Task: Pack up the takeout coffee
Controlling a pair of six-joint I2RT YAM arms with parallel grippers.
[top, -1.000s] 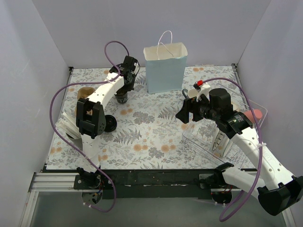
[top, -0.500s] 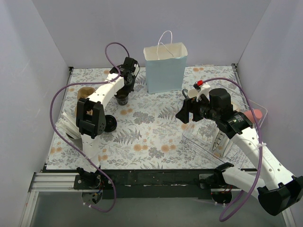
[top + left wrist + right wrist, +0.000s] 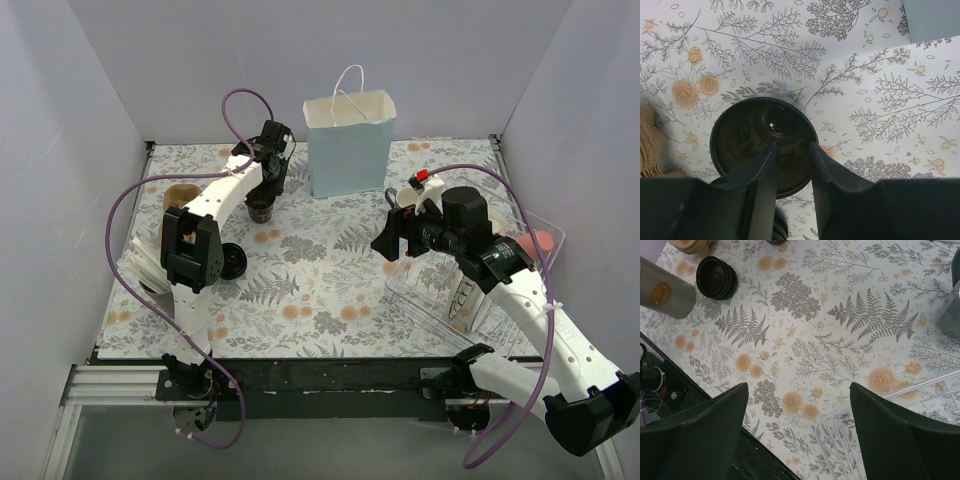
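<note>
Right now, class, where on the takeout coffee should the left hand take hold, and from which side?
Probably across its round wall just under the top, coming straight down: the takeout coffee stands upright, and the left hand hangs directly above it.

There was one dark brown paper cup (image 3: 740,142) and one light-blue paper bag (image 3: 350,150) on the surface. One grey tumbler (image 3: 667,290) lay near one stack of black lids (image 3: 716,277), whose number could not be told. One clear plastic bin (image 3: 415,290) sat to the right. Two claws showed: the left claw (image 3: 792,145) and the right claw (image 3: 798,386).
</note>
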